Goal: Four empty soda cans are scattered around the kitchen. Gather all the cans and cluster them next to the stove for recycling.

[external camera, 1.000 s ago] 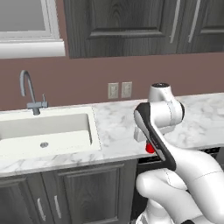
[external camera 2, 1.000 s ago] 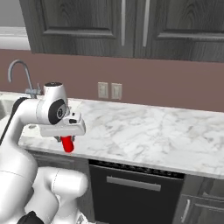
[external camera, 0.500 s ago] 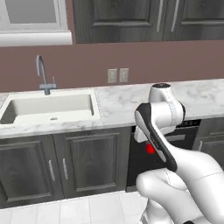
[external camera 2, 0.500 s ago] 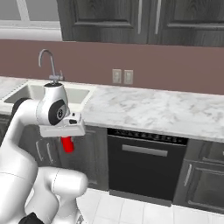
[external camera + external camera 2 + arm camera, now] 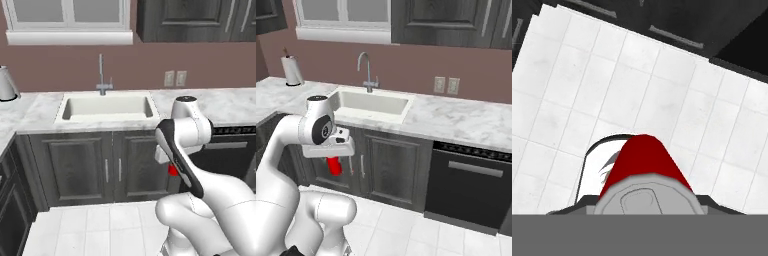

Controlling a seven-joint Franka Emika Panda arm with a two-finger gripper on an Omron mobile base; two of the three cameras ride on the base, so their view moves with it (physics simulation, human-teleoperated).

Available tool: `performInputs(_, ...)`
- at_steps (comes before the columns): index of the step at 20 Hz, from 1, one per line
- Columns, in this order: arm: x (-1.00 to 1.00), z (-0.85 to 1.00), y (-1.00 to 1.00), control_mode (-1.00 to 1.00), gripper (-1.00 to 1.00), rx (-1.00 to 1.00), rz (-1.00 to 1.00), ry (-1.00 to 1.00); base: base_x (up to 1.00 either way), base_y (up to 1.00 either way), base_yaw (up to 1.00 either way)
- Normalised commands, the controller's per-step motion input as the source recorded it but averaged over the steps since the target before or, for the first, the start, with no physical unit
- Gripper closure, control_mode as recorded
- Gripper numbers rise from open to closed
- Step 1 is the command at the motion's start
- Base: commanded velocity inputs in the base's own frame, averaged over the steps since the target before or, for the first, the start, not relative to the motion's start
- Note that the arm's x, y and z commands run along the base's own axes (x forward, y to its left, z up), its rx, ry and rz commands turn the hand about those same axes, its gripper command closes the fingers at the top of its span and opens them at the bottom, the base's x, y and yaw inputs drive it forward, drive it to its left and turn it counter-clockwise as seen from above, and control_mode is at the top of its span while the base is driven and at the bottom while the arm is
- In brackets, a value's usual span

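Note:
A bright red soda can (image 5: 333, 166) hangs top-up from my gripper (image 5: 333, 161), which is shut on it and points down at the floor in front of the sink cabinet. From the left base view the same can (image 5: 172, 170) peeks out beside my forearm, with the gripper (image 5: 170, 165) mostly hidden behind the arm. In the hand view the can (image 5: 643, 160) rises close to the lens, its silver top nearest, above white floor tiles. The stove and the other cans are out of view.
A white sink (image 5: 107, 107) with a faucet (image 5: 101, 75) sits in the marble counter (image 5: 456, 120). A black dishwasher (image 5: 471, 185) stands to the right. A paper towel roll (image 5: 292, 70) stands far left. White tiled floor (image 5: 100, 225) lies ahead.
The whole picture has shifted: the base has backed away from the counter and turned left, so the sink and floor now show. The red can stays in the gripper.

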Motion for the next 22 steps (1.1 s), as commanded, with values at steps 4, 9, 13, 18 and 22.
performInputs(4, 0.0, 0.0, 0.0, 1.0, 1.0, 0.0, 0.0, 0.0, -0.21, 0.38, 0.47)
performInputs(9, 0.0, 0.0, 0.0, 1.0, 1.0, 0.0, 0.0, 0.0, -0.16, 0.29, 0.5)
performInputs(13, 0.0, 0.0, 0.0, 1.0, 1.0, 0.0, 0.0, 0.0, -0.11, 0.24, 0.5)
performInputs(18, 0.0, 0.0, 0.0, 1.0, 1.0, 0.0, 0.0, 0.0, -0.1, 0.22, 0.5)
performInputs(22, 0.0, 0.0, 0.0, 1.0, 1.0, 0.0, 0.0, 0.0, -0.12, 0.23, 0.5)
